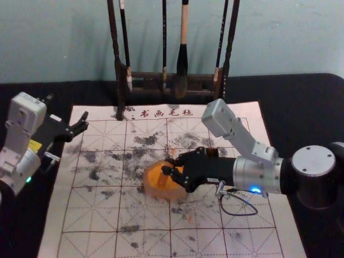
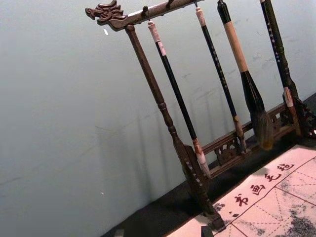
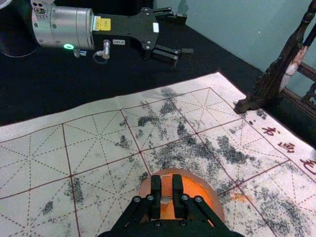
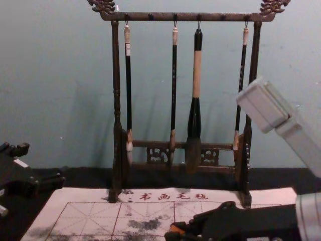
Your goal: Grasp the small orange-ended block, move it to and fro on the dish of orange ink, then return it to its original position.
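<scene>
While the block [image 3: 166, 187] is clamped in the right pincer [image 1: 167, 165], it hangs over the dish [image 1: 153, 191]; whether it touches the ink, I cannot tell. The dish sits on the mat [image 1: 88, 217], the rack [image 1: 146, 76] behind. Near the mat's left edge, the left pincer [image 4: 42, 164] gapes wide.

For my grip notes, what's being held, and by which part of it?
The right pincer holds the small block by opposite sides, around its orange part. Left pincer: empty.
</scene>
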Motion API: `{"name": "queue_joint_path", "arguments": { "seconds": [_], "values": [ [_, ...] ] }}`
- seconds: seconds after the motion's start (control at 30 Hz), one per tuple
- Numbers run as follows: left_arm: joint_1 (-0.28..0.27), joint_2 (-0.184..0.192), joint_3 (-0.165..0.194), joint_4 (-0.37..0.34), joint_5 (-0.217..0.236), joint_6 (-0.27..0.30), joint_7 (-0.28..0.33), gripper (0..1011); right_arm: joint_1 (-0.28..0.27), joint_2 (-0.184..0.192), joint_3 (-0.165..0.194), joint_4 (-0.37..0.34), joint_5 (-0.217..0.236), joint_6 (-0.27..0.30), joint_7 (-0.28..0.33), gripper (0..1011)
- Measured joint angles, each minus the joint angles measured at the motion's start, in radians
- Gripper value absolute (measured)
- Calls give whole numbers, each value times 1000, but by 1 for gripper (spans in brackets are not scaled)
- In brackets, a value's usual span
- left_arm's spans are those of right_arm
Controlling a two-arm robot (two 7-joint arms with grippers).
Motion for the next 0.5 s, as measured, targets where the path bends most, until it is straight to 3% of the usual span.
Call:
{"name": "queue_joint_path", "arguments": {
  "seconds": [0.5],
  "values": [
    [0, 0, 0, 0, 0, 0, 0, 1001, 34, -42, -10, 52, -14, 8, -18, 138]
  ]
}}
